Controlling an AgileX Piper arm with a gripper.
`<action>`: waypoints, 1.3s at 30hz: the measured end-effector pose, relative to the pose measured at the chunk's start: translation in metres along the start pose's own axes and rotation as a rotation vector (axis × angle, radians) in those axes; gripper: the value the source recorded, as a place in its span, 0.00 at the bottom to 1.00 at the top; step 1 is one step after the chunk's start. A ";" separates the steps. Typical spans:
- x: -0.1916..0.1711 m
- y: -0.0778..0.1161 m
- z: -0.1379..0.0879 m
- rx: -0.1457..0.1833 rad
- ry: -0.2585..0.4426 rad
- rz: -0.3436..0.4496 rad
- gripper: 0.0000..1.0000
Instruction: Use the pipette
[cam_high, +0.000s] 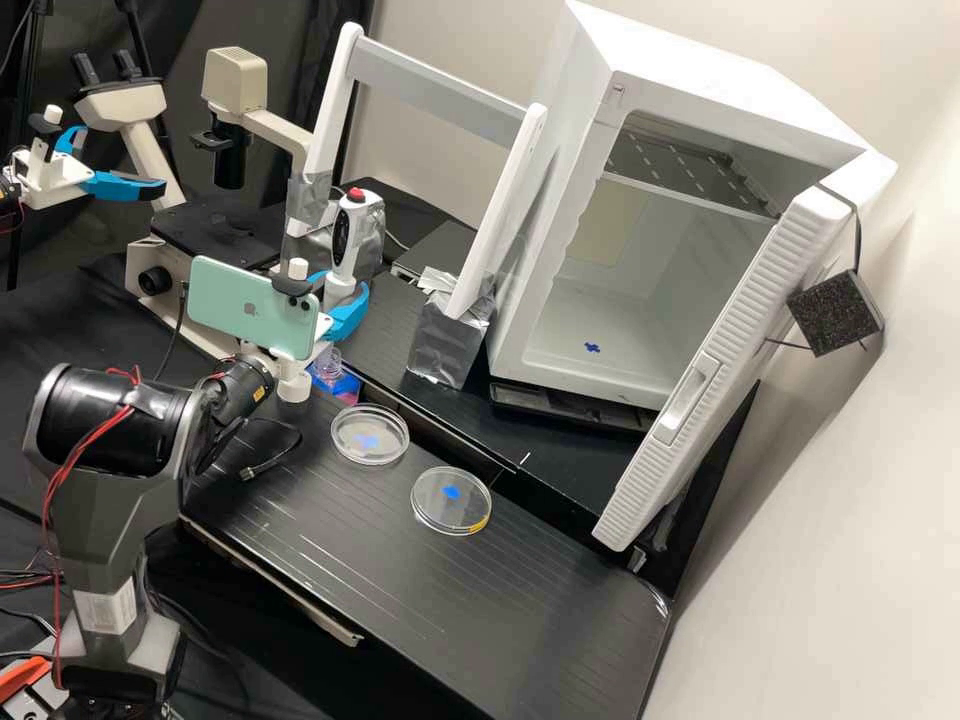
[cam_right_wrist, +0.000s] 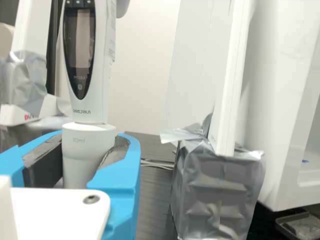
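Observation:
In the high view my gripper (cam_high: 341, 292) is behind the mounted phone, its blue fingers on either side of the pipette's lower body. The pipette (cam_high: 349, 238) stands upright there, white with a dark display and a red button on top, beside the silver-taped foot of a white frame. In the wrist view my gripper (cam_right_wrist: 86, 156) is shut on the pipette (cam_right_wrist: 102, 65), the dark pads against its white collar. The pipette's lower end is hidden behind the gripper mount.
Two clear dishes (cam_high: 370, 434) (cam_high: 451, 501) with blue marks lie on the bench (cam_high: 560, 600). A small container (cam_high: 328, 365) with pinkish contents stands below the gripper. Around are a microscope (cam_high: 235, 150), the white frame (cam_high: 440, 85), its foil-wrapped foot (cam_high: 446, 340) and an open white incubator (cam_high: 570, 190).

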 end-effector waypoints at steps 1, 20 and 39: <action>-0.001 0.002 -0.002 0.001 0.007 0.005 0.00; 0.005 0.049 -0.036 0.049 0.101 0.183 0.00; -0.056 0.115 -0.010 0.134 0.239 0.246 0.00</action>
